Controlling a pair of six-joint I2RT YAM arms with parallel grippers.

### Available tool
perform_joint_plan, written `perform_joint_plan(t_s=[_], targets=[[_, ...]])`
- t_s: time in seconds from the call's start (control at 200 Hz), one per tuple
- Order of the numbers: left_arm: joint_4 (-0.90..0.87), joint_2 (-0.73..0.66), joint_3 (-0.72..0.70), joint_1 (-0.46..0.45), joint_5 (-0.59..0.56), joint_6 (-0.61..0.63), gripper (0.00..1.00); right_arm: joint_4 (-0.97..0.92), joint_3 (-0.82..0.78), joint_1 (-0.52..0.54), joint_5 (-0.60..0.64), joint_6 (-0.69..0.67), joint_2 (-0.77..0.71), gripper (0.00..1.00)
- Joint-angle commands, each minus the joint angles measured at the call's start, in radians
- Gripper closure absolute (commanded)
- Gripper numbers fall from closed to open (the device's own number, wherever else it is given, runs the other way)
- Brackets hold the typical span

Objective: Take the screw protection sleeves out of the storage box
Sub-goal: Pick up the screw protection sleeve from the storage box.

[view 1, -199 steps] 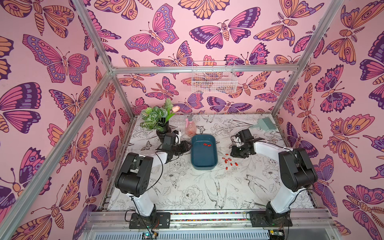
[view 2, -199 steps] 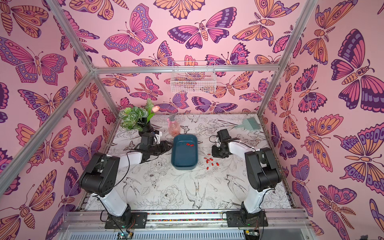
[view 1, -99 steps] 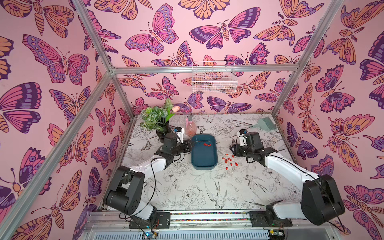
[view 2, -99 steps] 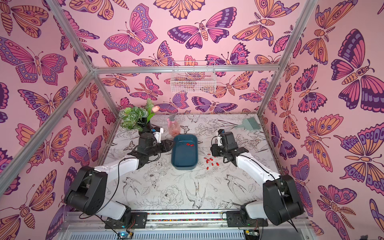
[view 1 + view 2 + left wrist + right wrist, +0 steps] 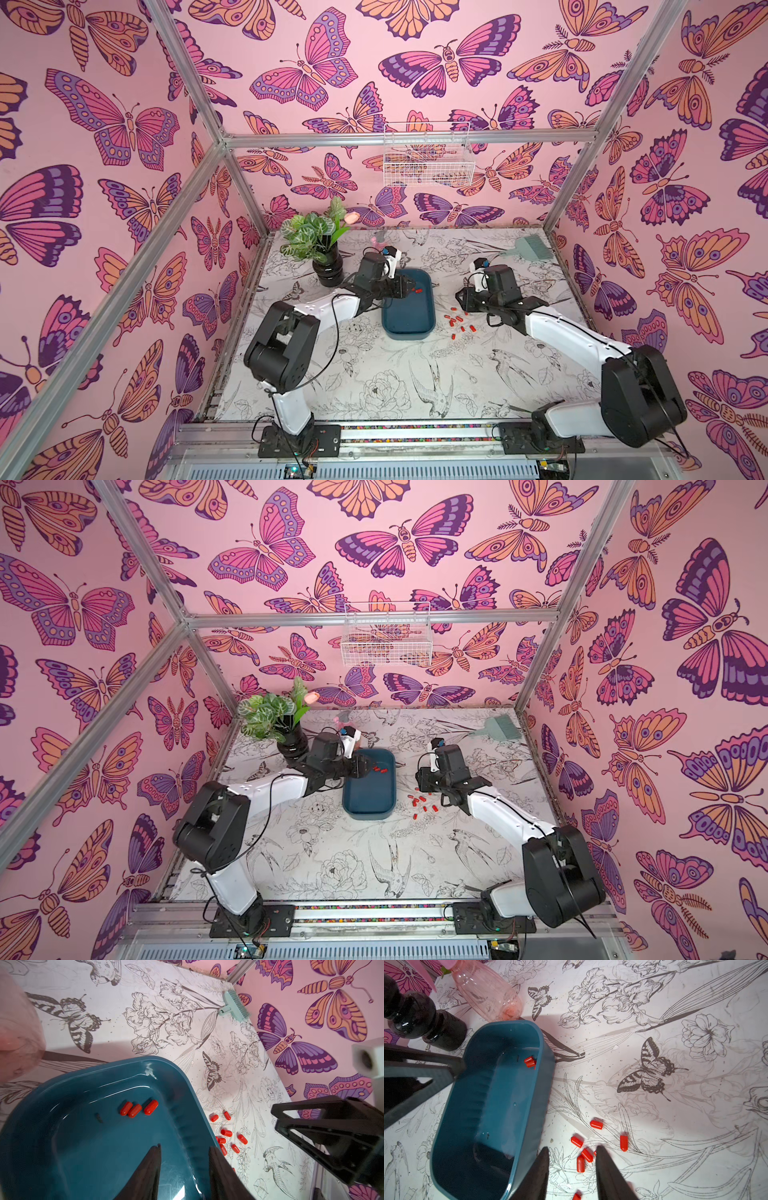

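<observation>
Since a second ago both grippers have risen. The left gripper [image 5: 409, 289] has crossed from beside the storage box [image 5: 409, 320], a dark teal shallow plastic tray with rounded corners and a raised rim, to a spot over its far end.

Three screw protection sleeves [image 5: 135, 1109], tiny bright red plastic caps shaped like short cylinders, remain on the box floor near the far wall. Two touch and the third lies just beside them. A loose scatter of others [image 5: 596, 1124] already lies on the flower-printed white table [image 5: 675, 1105], just beside the box on the right arm's side.

In the left wrist view the left gripper's two black fingers stand apart with nothing between them, short of the three sleeves. The right gripper [image 5: 573, 1148] is likewise parted and empty, raised above the table by the scattered sleeves.

A clear pink plastic spray bottle [image 5: 488, 991] and a glossy black vase [image 5: 425, 1022] stand beyond the box.

The sleeves look very light, smooth and fairly stiff, so they will probably roll or skid if nudged. The lone third sleeve seems the easiest pick, pinched across its round sides at mid-length.
</observation>
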Motion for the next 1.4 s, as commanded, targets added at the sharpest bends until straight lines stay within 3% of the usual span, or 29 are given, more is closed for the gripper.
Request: perform_joint_plan(t_s=[0.0,0.471,1.397], targets=[[-0.132,0.034,0.045,-0.009,-0.035,0.052,0.6,0.01,-0.003,0.009,0.024,0.01,-0.011,0.6],[-0.189,0.159,0.138,-0.017,-0.146,0.064,0.63,0.009,-0.002,0.011,0.022,0.009,-0.009,0.6],[-0.262,0.279,0.265,-0.009,-0.207,0.064,0.7,0.007,0.005,0.016,0.011,0.005,-0.001,0.66]])
